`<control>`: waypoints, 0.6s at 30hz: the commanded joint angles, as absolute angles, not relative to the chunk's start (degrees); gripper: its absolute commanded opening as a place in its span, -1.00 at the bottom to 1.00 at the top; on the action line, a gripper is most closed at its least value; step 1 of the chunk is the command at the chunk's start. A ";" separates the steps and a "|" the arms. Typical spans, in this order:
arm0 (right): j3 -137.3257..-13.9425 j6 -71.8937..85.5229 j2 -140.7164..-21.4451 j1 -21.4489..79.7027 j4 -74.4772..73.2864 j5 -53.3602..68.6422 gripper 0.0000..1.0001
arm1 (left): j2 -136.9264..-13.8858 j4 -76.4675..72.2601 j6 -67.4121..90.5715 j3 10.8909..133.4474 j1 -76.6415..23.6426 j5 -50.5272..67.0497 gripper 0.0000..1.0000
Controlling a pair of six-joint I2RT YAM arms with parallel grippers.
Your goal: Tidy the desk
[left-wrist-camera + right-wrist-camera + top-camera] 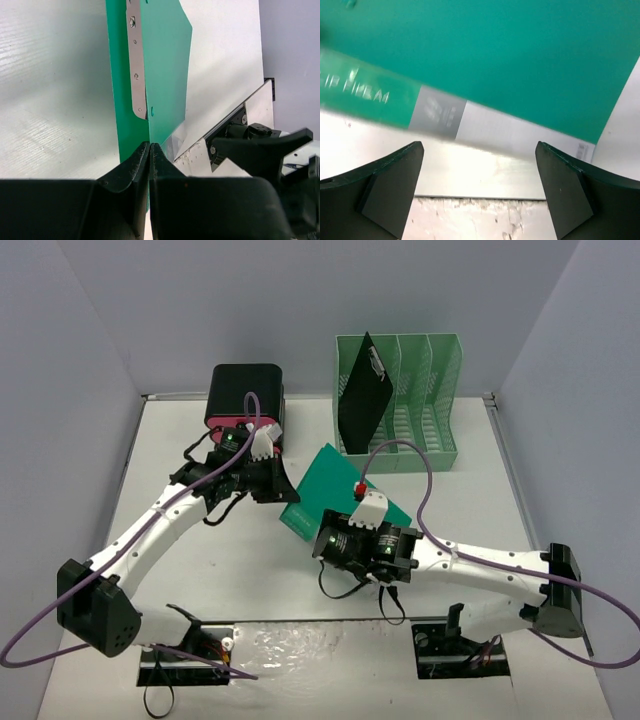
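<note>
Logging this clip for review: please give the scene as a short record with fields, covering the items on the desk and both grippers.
surface: large white matte desk
far side: mint green plastic three-slot file rack, upright
in rack: flat black clipboard, leaning in the left slot
far left: black and pink box
centre: flat teal green folder with a metal strip
left gripper: shut on the folder's edge
right gripper: open wide over the folder, holding nothing
</note>
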State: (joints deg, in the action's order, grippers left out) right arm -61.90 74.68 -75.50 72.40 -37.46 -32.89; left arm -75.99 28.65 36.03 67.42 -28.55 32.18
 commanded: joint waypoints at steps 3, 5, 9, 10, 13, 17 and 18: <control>-66.48 81.71 -74.76 82.85 -52.53 -42.48 0.81 | -76.56 27.85 35.51 72.36 -28.83 33.93 -1.00; -67.44 82.75 -76.19 85.11 -54.14 -43.60 0.81 | -76.80 27.77 35.51 73.08 -28.83 34.09 -1.00; -70.37 84.87 -84.05 90.74 -58.49 -49.07 0.76 | -77.86 28.38 35.16 74.78 -28.92 34.63 -1.00; -71.51 86.71 -85.57 91.62 -59.57 -50.17 0.76 | -77.87 28.74 35.09 75.42 -28.85 34.70 -1.00; -74.55 93.65 -92.98 95.45 -65.48 -55.35 0.76 | -78.03 29.60 34.68 76.88 -28.84 34.93 -1.00; -77.21 96.41 -102.24 97.12 -67.94 -59.74 0.74 | -78.22 31.03 34.16 78.68 -28.83 35.36 -1.00; -77.75 97.19 -103.60 97.12 -67.94 -60.15 0.73 | -78.26 31.62 33.96 79.12 -28.83 35.42 -1.00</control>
